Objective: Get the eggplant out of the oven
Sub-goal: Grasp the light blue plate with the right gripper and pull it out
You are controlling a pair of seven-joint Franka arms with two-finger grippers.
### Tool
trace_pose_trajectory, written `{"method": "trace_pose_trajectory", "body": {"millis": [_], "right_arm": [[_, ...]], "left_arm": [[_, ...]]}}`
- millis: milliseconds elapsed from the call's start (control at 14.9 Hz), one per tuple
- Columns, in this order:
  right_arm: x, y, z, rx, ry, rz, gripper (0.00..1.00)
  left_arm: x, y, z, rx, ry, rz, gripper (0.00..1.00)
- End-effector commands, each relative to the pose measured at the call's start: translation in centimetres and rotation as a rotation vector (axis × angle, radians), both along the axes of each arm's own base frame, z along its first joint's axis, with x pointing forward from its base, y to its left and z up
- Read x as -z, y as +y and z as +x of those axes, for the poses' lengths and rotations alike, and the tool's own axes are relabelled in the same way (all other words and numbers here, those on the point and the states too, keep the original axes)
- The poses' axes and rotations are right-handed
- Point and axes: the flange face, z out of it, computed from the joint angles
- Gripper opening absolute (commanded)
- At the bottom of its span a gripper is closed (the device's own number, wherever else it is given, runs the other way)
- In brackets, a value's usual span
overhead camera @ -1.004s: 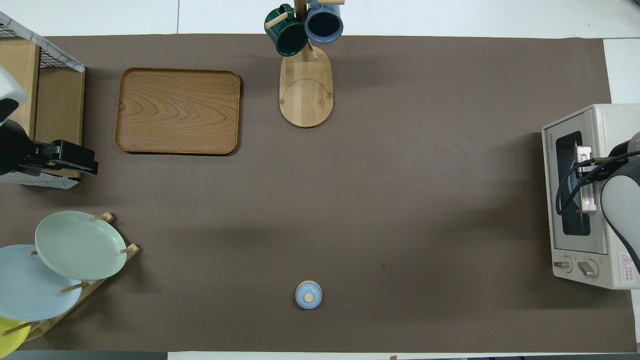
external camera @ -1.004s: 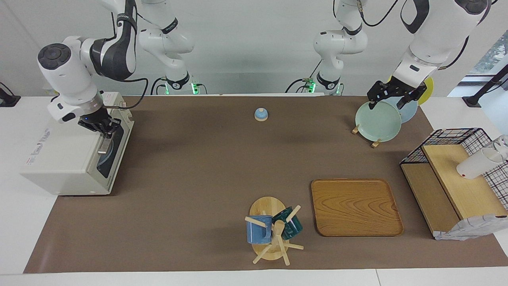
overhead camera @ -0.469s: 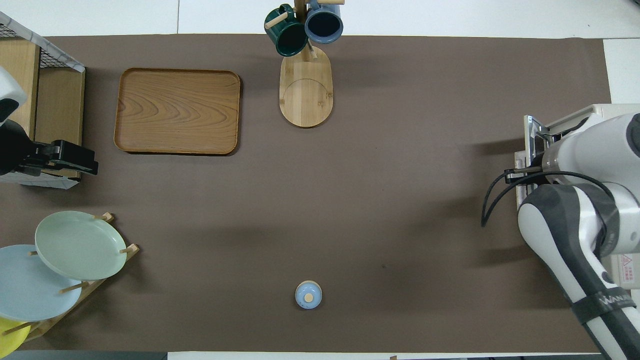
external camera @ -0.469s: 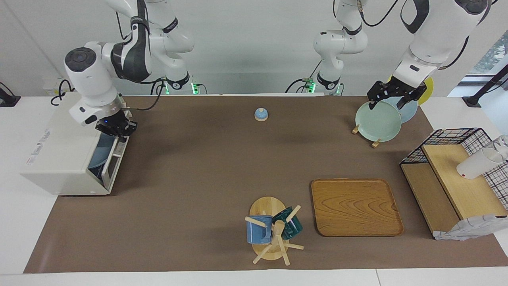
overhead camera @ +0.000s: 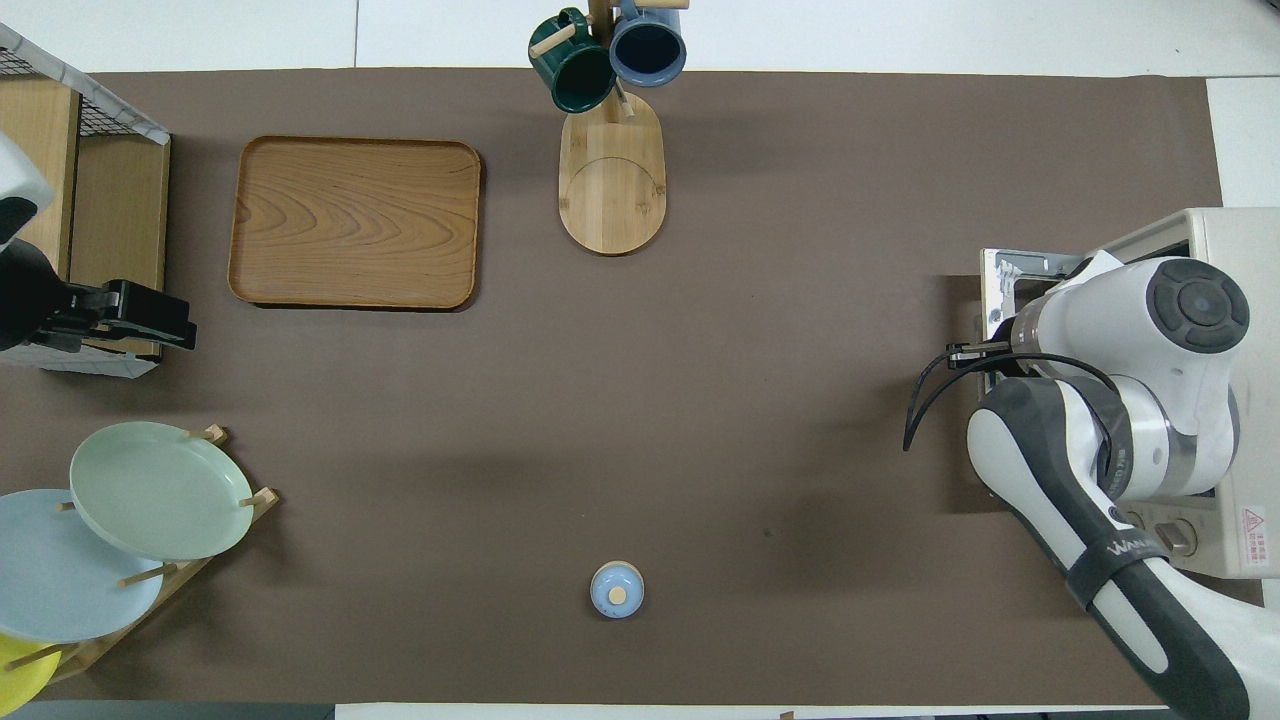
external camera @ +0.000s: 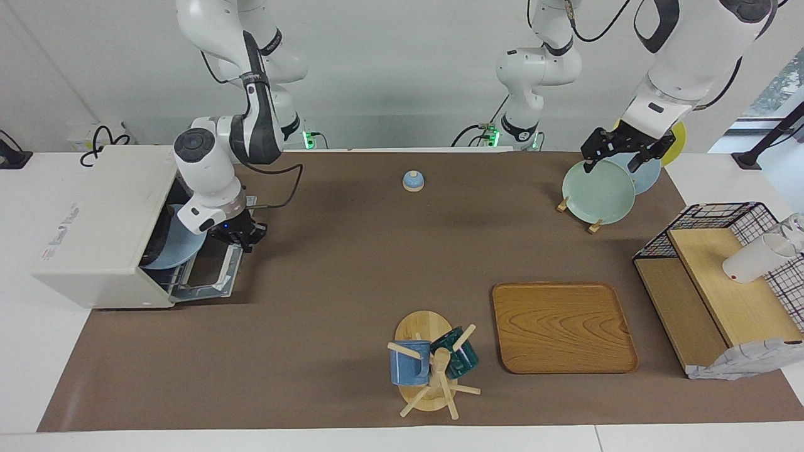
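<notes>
The off-white oven (external camera: 94, 220) stands at the right arm's end of the table and also shows in the overhead view (overhead camera: 1235, 250). Its door (external camera: 210, 279) hangs down open, nearly flat. My right gripper (external camera: 242, 237) is low at the door's outer edge, shut on the handle; in the overhead view the arm hides it. A light blue plate (external camera: 182, 251) sits inside the oven. A dark shape (external camera: 155, 245) on it looks like the eggplant, mostly hidden. My left gripper (external camera: 619, 156) waits open high between the wooden shelves and the plate rack.
A green plate (external camera: 597, 191) stands in the rack at the left arm's end. A wire rack with wooden shelves (external camera: 710, 282) holds a white cup. A wooden tray (external camera: 562, 326), a mug tree (external camera: 433, 367) and a small blue lidded pot (external camera: 412, 181) stand on the brown mat.
My right gripper has swung the oven door from shut down to open, moving outward and down with the handle. The plate inside has come into sight. The left arm has not moved.
</notes>
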Motion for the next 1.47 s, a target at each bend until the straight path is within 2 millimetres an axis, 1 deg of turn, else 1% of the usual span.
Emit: {"method": "trace_pose_trajectory", "body": {"millis": [0,67,134,201,268,335,402,469,603,737,871,1004,1205,1272,1339,1406], "right_arm": [[0.0,0.5,0.6,0.021,-0.025,0.015,0.00],[0.0,0.7,0.6,0.026,-0.023,0.021,0.00],[0.0,1.4,0.6,0.022,-0.021,0.030,0.00],[-0.4,2.9,0.6,0.002,-0.011,0.034,0.00],[-1.3,3.9,1.1,-0.010,0.003,0.033,0.00],[-2.9,4.0,1.8,-0.009,0.027,0.031,0.00],[-4.5,3.6,2.4,-0.006,0.044,0.025,0.14],[-6.0,3.3,2.7,-0.007,0.058,0.013,0.38],[-7.6,2.0,2.4,-0.030,0.067,-0.046,0.64],[-8.5,-0.4,2.2,-0.060,0.065,-0.115,0.65],[-7.8,-2.5,1.7,-0.094,0.085,-0.111,0.65],[-7.0,-3.8,0.9,-0.105,0.096,-0.106,0.60],[-5.1,-5.4,-0.6,-0.108,0.058,-0.097,0.53],[-4.8,-5.7,-0.9,-0.118,0.055,-0.095,0.47],[-4.5,-5.7,-1.1,-0.140,0.053,-0.094,0.42],[-4.3,-5.7,-1.2,-0.139,0.042,-0.093,0.39]], "left_arm": [[-0.3,0.3,0.0,-0.004,0.013,-0.008,1.00],[-0.4,0.3,0.0,-0.004,0.011,-0.008,1.00],[-0.4,0.3,0.0,-0.004,0.011,-0.008,1.00],[-0.4,0.3,0.0,-0.004,0.011,-0.008,1.00],[-0.4,0.3,0.0,-0.004,0.011,-0.008,1.00],[-0.4,0.3,0.0,-0.004,0.011,-0.008,1.00],[-0.4,0.3,0.0,-0.004,0.011,-0.008,1.00],[-0.4,0.3,0.0,-0.002,0.011,-0.008,1.00],[-0.4,0.3,0.0,-0.004,0.011,-0.008,1.00],[-0.3,0.3,0.0,-0.004,0.013,-0.008,1.00],[-0.4,0.3,0.0,-0.004,0.011,-0.008,1.00],[-0.4,0.3,0.0,-0.004,0.011,-0.008,1.00],[-0.4,0.3,0.0,-0.004,0.011,-0.008,1.00],[-0.4,0.3,0.0,-0.002,0.011,-0.008,1.00],[-0.3,0.3,0.0,-0.004,0.013,-0.008,1.00],[-0.4,0.3,0.0,-0.004,0.011,-0.008,1.00]]}}
